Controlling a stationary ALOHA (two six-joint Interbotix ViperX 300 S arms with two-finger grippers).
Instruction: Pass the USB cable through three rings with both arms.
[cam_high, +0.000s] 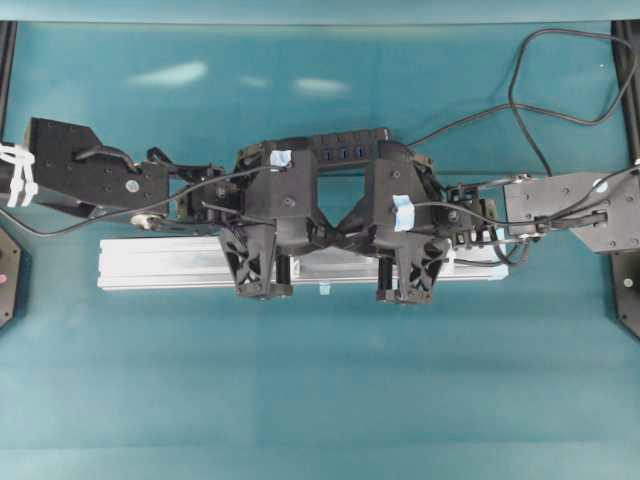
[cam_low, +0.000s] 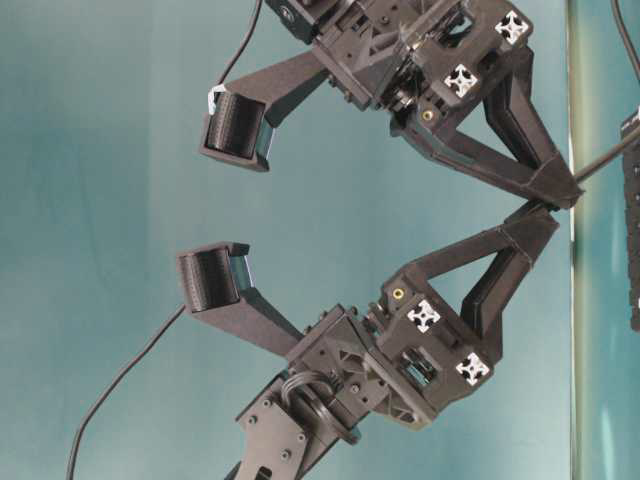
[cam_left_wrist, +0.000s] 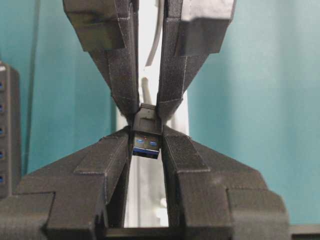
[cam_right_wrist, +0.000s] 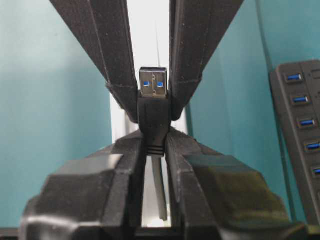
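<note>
Right wrist view: no legible writing — both grippers, left (cam_right_wrist: 154, 95) and right (cam_right_wrist: 155, 145), pinch the USB cable's plug (cam_right_wrist: 153, 107).

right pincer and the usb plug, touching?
Touching. In the right wrist view the right pincer has its jaws pressed against both sides of the USB cable plug's black body.

A teal tabletop (cam_high: 320, 400) is filling the overhead view, with two pale glare patches (cam_high: 170, 74) shining near its far edge, while black frame posts (cam_high: 8, 60) are standing at both far corners
</note>
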